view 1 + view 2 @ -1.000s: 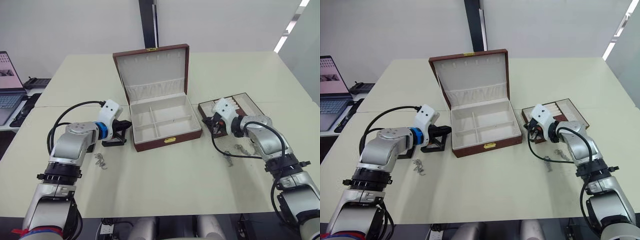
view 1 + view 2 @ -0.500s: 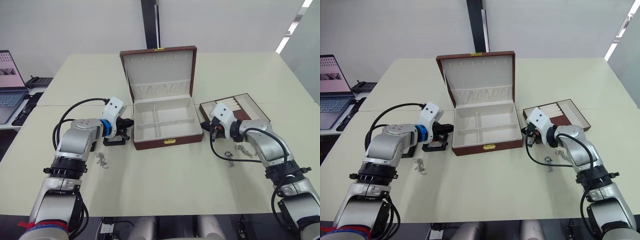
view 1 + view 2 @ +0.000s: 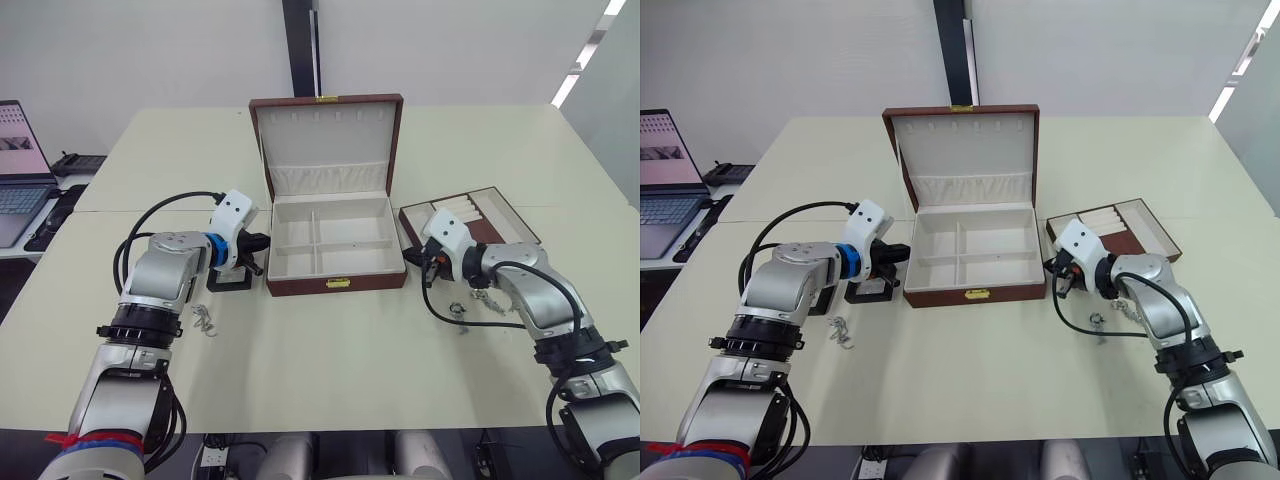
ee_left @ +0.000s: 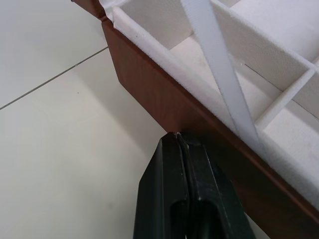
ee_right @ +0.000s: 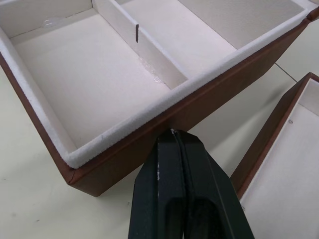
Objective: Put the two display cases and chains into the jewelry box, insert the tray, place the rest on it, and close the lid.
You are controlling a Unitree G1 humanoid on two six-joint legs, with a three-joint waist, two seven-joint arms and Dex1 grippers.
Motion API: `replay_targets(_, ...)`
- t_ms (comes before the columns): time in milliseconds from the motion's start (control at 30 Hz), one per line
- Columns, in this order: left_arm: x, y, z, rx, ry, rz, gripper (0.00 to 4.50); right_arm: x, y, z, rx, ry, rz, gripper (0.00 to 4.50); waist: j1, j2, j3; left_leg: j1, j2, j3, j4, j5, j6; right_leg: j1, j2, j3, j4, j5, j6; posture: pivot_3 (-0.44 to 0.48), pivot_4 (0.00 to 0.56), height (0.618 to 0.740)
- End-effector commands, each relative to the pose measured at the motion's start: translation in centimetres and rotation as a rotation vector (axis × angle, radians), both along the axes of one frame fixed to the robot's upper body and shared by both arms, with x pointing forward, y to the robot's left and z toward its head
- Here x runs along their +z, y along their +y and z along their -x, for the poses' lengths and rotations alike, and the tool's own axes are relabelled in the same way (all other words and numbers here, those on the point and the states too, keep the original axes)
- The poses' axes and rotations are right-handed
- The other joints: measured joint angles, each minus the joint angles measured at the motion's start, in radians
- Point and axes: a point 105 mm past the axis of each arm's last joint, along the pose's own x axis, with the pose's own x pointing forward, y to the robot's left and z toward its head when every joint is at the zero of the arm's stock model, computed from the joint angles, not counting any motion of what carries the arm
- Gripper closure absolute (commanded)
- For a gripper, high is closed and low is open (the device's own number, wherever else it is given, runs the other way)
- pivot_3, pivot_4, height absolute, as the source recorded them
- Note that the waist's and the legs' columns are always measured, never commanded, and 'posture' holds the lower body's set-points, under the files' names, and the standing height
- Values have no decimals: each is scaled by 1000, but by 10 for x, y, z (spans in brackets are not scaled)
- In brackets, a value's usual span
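2 closed grippers [image 3: 262, 243] [image 3: 413, 256] flanking jewelry box [image 3: 336, 283]

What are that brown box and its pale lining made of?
The box looks like reddish-brown wood or a wood-look veneer with a smooth satin finish; no grain shows, so I can't say which. Its lining looks like cream velvet or felt: the edges are fuzzy and matte. The clasp looks like gold-toned metal.

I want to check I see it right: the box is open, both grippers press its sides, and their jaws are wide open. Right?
Not quite. The box is open, with the left gripper and right gripper against its sides, but both wrist views show the jaws shut, the fingers pressed together.
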Motion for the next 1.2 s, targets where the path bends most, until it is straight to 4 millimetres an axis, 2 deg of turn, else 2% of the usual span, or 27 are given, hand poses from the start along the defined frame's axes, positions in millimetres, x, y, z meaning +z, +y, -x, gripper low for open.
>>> replay_targets(33,13,-31,3,-125,-46,52,4500,9,26,10,112,-15,-54,4485,0,0,0,0,0,0,0,0,0,0,0,0,0,0,0,0,150,740)
replay_targets(267,16,-35,3,-126,-51,85,4500,7,35,17,154,18,-77,4485,-1,0,0,0,0,0,0,0,0,0,0,0,0,0,0,0,150,740)
replay_targets(467,15,-39,6,-140,-45,100,4500,8,35,16,153,14,-72,4485,-1,0,0,0,0,0,0,0,0,0,0,0,0,0,0,0,150,740)
replay_targets(767,16,-36,1,-121,-68,94,4500,6,35,16,135,21,-66,4485,-1,0,0,0,0,0,0,0,0,0,0,0,0,0,0,0,150,740)
replay_targets(1200,20,-6,0,-37,-103,67,4500,16,10,8,28,-41,-47,4485,-2,0,0,0,0,0,0,0,0,0,0,0,0,0,0,0,150,740)
